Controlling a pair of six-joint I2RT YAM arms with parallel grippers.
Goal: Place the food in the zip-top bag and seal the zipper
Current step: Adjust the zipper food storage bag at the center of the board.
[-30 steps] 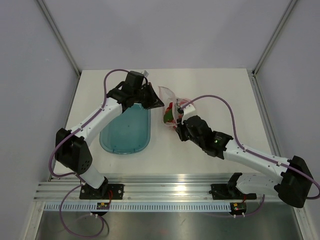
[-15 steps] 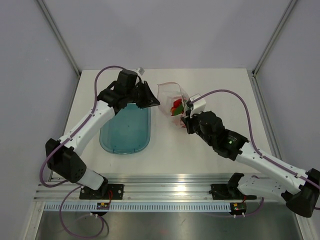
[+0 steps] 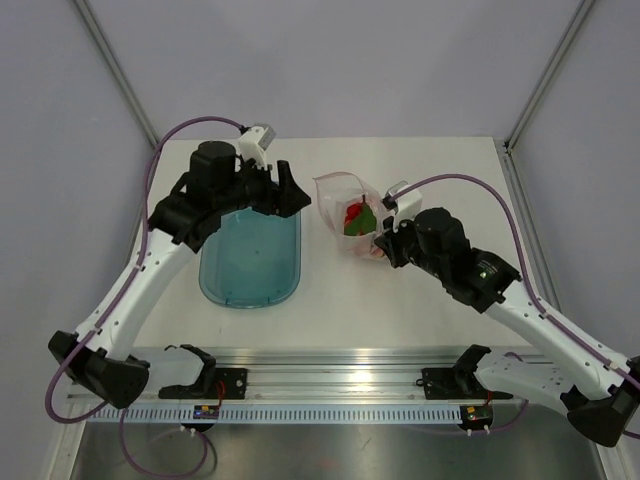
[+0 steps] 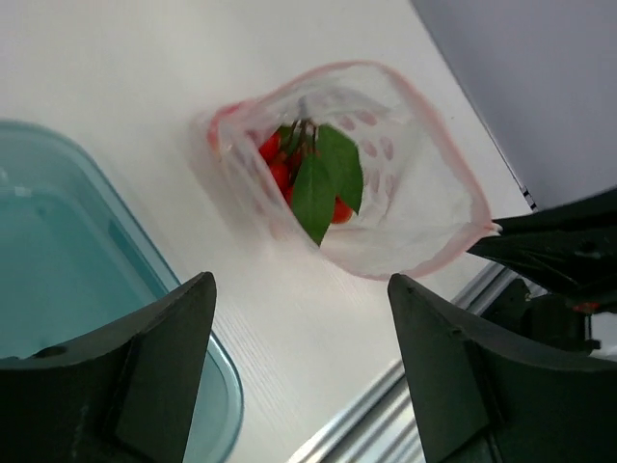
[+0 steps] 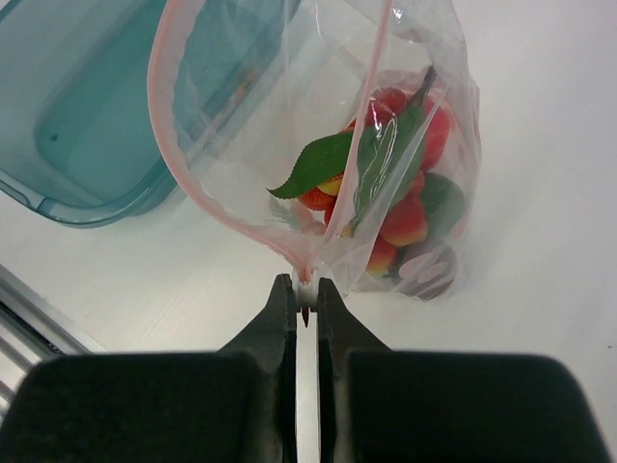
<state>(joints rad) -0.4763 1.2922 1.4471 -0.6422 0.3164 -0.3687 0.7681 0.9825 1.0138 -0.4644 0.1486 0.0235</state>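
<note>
The clear zip-top bag (image 3: 335,190) hangs in the air from my right gripper with its mouth wide open. The food (image 3: 355,218), red fruits with green leaves, lies inside it (image 5: 395,207). My right gripper (image 5: 306,289) is shut on the near end of the pinkish zipper (image 5: 241,224), where the two sides of the strip meet. In the top view the right gripper (image 3: 380,238) sits at the bag's right corner. My left gripper (image 3: 295,190) hangs to the left of the bag, open and apart from it. Its wrist view looks down between the fingers (image 4: 159,367) at the bag (image 4: 405,193) and food (image 4: 323,178).
A teal translucent oval tray (image 3: 250,265) lies left of the bag, under the left arm, and shows in both wrist views (image 4: 58,280) (image 5: 87,106). The aluminium rail (image 3: 330,365) runs along the table's near edge.
My left gripper has opened, let go of the bag and drawn back to the left and up. My right gripper has shut on the zipper's end and shifted right.
</note>
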